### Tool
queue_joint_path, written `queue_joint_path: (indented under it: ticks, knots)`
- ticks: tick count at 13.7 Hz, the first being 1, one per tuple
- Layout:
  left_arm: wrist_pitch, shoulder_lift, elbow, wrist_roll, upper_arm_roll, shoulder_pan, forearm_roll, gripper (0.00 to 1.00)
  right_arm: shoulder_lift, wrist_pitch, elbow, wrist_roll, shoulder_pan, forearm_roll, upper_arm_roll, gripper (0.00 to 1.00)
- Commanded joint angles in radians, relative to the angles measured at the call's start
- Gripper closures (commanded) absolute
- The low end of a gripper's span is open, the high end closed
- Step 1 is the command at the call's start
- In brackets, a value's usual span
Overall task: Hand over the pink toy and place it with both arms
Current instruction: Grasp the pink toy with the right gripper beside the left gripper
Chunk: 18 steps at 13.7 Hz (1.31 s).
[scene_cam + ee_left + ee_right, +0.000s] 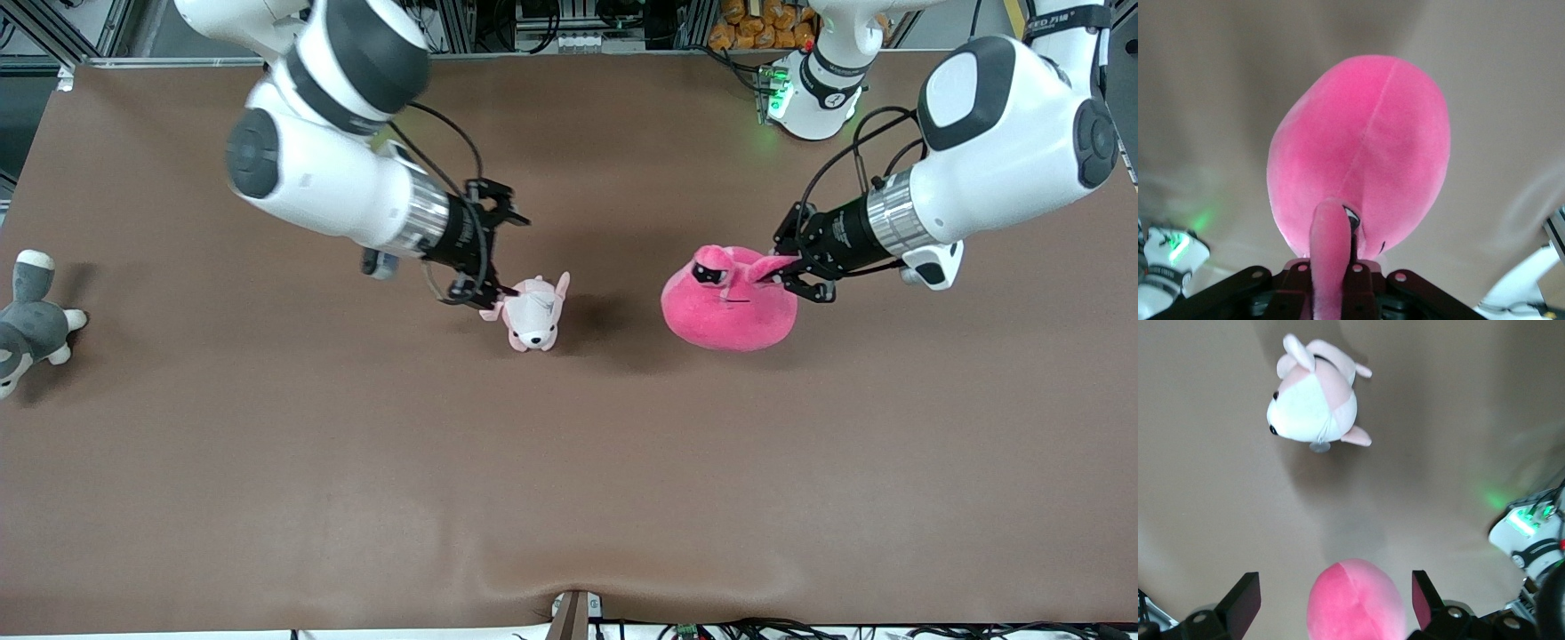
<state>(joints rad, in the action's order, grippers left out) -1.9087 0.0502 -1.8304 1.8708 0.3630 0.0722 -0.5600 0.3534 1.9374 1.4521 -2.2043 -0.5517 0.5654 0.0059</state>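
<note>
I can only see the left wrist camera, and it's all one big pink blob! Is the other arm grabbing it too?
Observer: No. The right gripper is open, over the table by a pale pink-and-white puppy plush, apart from the pink toy.
Operator: Is it aimed at my blob?
Observer: Yes. In the right wrist view the pink toy shows between its open fingers.
Operator: Any other toys?
Observer: A grey-and-white plush animal lies at the right arm's end of the table.

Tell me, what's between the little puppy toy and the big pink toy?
Nothing: the front view shows bare brown table and shadow between the puppy plush and pink toy.
</note>
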Motion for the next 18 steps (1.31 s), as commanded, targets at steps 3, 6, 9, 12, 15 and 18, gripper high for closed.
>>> queue_joint_path:
  ticks: [3, 6, 9, 12, 15, 18]
  knots:
    - [0.026, 0.011, 0.106, 0.14, 0.02, -0.046, -0.037, 1.0, 0.021, 0.008, -0.024, -0.043, -0.019, 0.018, -0.011, 0.0]
    - [0.014, 0.039, 0.149, 0.204, 0.027, -0.109, -0.037, 1.0, 0.021, 0.008, -0.039, -0.103, -0.011, 0.019, -0.011, 0.0]
    - [-0.025, 0.117, 0.21, 0.276, 0.025, -0.19, -0.02, 1.0, 0.022, 0.028, -0.05, -0.135, -0.008, 0.034, -0.011, 0.0]
    - [-0.084, 0.152, 0.214, 0.298, 0.027, -0.206, -0.018, 1.0, 0.021, 0.028, -0.052, -0.16, -0.017, 0.071, -0.011, 0.0]
    - [-0.127, 0.19, 0.215, 0.352, 0.025, -0.247, -0.005, 1.0, 0.022, 0.035, -0.052, -0.179, -0.036, 0.073, -0.011, 0.0]
    - [-0.156, 0.203, 0.217, 0.372, 0.025, -0.273, 0.006, 1.0, 0.044, 0.127, -0.05, -0.199, -0.031, 0.12, -0.012, 0.0]
